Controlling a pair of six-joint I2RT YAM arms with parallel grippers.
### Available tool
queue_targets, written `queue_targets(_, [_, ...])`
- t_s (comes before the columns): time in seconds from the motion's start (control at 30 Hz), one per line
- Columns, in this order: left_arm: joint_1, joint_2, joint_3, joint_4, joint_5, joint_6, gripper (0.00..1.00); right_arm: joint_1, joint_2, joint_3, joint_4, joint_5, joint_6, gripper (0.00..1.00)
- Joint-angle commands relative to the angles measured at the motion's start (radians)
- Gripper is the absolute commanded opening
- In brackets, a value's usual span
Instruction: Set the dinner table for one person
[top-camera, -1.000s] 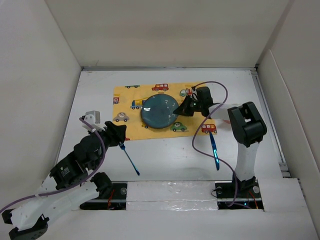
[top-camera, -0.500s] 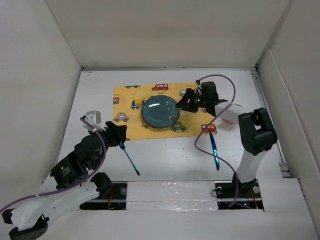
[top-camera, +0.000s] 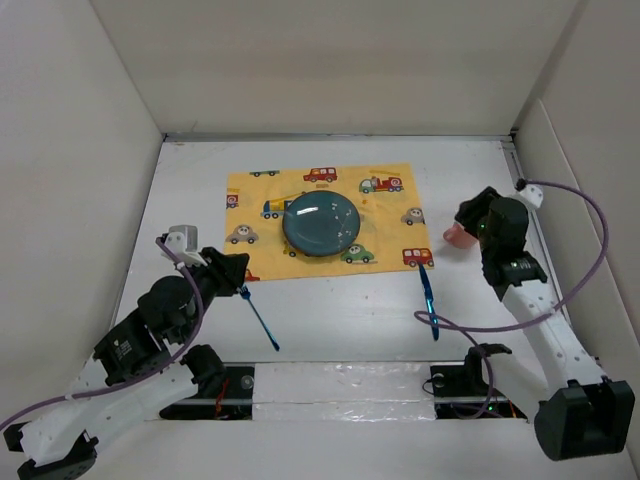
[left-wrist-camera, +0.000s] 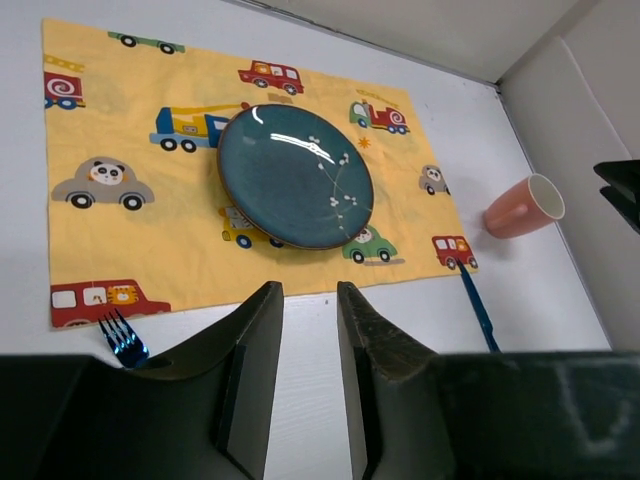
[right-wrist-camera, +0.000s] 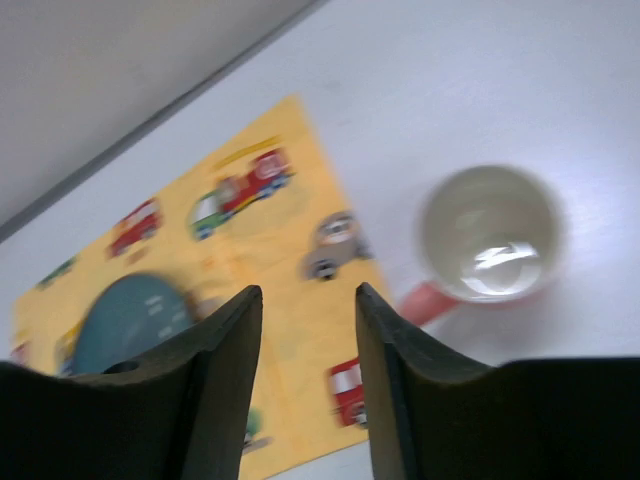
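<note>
The right gripper (right-wrist-camera: 307, 295) has swung from the plate (left-wrist-camera: 295, 176) to the pink cup (right-wrist-camera: 488, 232) at frame right, jaws open and empty. The left gripper (left-wrist-camera: 307, 292), narrowly parted and empty, hovers by the fork (left-wrist-camera: 122, 338). The plate is placed mid-frame on the dinner table (top-camera: 340, 315); the cup is likely next.

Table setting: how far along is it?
Done: plate on mat, cup right of it, fork near its left corner, blue utensil at its right. In hand: nothing; left end effector and right end effector open, empty. Left: maybe straightening the fork.

Nothing readable anywhere, honestly. The yellow cloth (left-wrist-camera: 150, 240) past the left fingers (left-wrist-camera: 255, 370) only has cartoon cars, no lettering.
</note>
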Motion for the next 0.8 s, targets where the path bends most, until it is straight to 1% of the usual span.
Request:
queue_targets(0.0, [-0.003, -0.023, -0.004, 0.053, 0.04, 0.026, 0.26, -0.102, -0.022, -0.046, -0.087, 0.286, -0.017, 0.58])
queue_targets(0.03, [-0.003, -0.024, -0.007, 0.062, 0.043, 0.031, 0.29, -0.129, -0.016, -0.041, -0.096, 0.277, -0.017, 0.64])
queue_targets(0.07, [-0.003, -0.026, -0.01, 0.067, 0.052, 0.037, 0.34, -0.173, 0.005, -0.035, -0.106, 0.267, -0.017, 0.66])
queue_targets(0.1, [-0.003, -0.026, -0.009, 0.071, 0.057, 0.038, 0.36, -0.189, 0.022, -0.026, -0.107, 0.244, -0.027, 0.68])
queue_targets(0.13, [-0.003, -0.024, -0.007, 0.065, 0.077, 0.038, 0.38, -0.218, 0.094, 0.0, -0.126, 0.222, -0.024, 0.68])
queue_targets(0.2, [-0.003, -0.026, -0.009, 0.064, 0.081, 0.038, 0.4, -0.24, 0.123, 0.011, -0.152, 0.214, -0.014, 0.67])
queue_targets(0.23, [-0.003, -0.033, -0.006, 0.062, 0.08, 0.038, 0.4, -0.251, 0.175, 0.02, -0.154, 0.17, -0.016, 0.67])
queue_targets(0.33, [-0.003, -0.072, -0.009, 0.059, 0.075, 0.029, 0.41, -0.275, 0.266, 0.022, -0.111, 0.049, -0.042, 0.66])
queue_targets(0.5, [-0.003, -0.119, -0.015, 0.064, 0.061, 0.022, 0.43, -0.284, 0.357, 0.052, -0.059, 0.015, -0.03, 0.63])
queue_targets(0.53, [-0.003, -0.121, -0.016, 0.062, 0.061, 0.022, 0.43, -0.284, 0.372, 0.06, -0.054, 0.01, -0.018, 0.61])
queue_targets(0.63, [-0.003, -0.11, -0.013, 0.059, 0.055, 0.023, 0.43, -0.295, 0.42, 0.081, -0.053, -0.013, 0.01, 0.34])
queue_targets(0.67, [-0.003, -0.104, -0.013, 0.057, 0.06, 0.023, 0.44, -0.295, 0.423, 0.083, -0.053, -0.011, 0.018, 0.16])
queue_targets(0.7, [-0.003, -0.103, -0.013, 0.059, 0.063, 0.026, 0.44, -0.295, 0.408, 0.082, -0.047, -0.011, 0.024, 0.06])
queue_targets(0.73, [-0.003, -0.093, -0.013, 0.059, 0.061, 0.025, 0.44, -0.295, 0.389, 0.079, -0.044, -0.011, 0.03, 0.0])
queue_targets(0.77, [-0.003, -0.092, -0.013, 0.057, 0.06, 0.025, 0.44, -0.286, 0.371, 0.074, -0.034, -0.002, 0.032, 0.0])
